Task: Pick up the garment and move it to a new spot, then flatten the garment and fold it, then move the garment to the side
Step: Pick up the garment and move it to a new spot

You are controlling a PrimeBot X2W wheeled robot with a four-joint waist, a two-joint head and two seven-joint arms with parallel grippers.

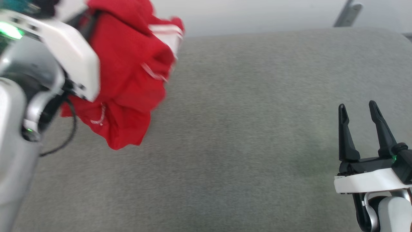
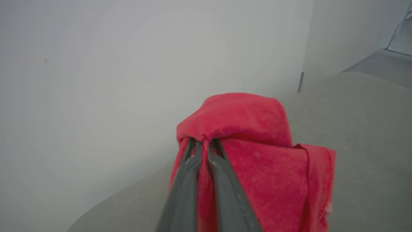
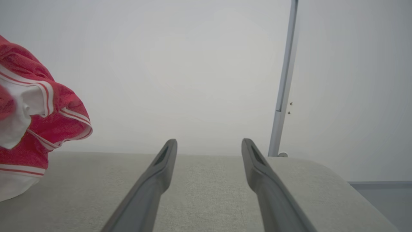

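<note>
A: Left gripper (image 2: 204, 142) — pinched tight on a gathered fold of the garment (image 1: 128, 80), with red cloth bunched over the tips.

B: And the right gripper (image 1: 357, 105)?

A: Spread wide, holding nothing. Low at the right over the grey padded surface (image 1: 244, 135), well apart from the cloth.

B: Whereabouts of the garment, then?

A: Hanging in a crumpled bundle from the left arm (image 1: 74, 51) at the upper left. Clear of the padding, or at most brushing it with the lowest hem; hard to tell which. White sleeve (image 3: 16, 106) and striped trim (image 3: 48, 93) on show in the right wrist view.

B: Handling?

A: Light and limp, by the look — soft knit, no stiffness, nothing breakable. Likely to sag, swing and fold over itself when carried, and to drag rather than slide on the fabric-covered padding. Not slippery, though prone to creeping out of a thin pinch.

B: Best place to take hold for flattening?

A: Probably at an edge rather than the bunched middle: a shoulder seam or a hem corner, one per gripper, so as to pull the cloth taut. Hard to pick out any corner from here, given so crumpled a bundle.
</note>
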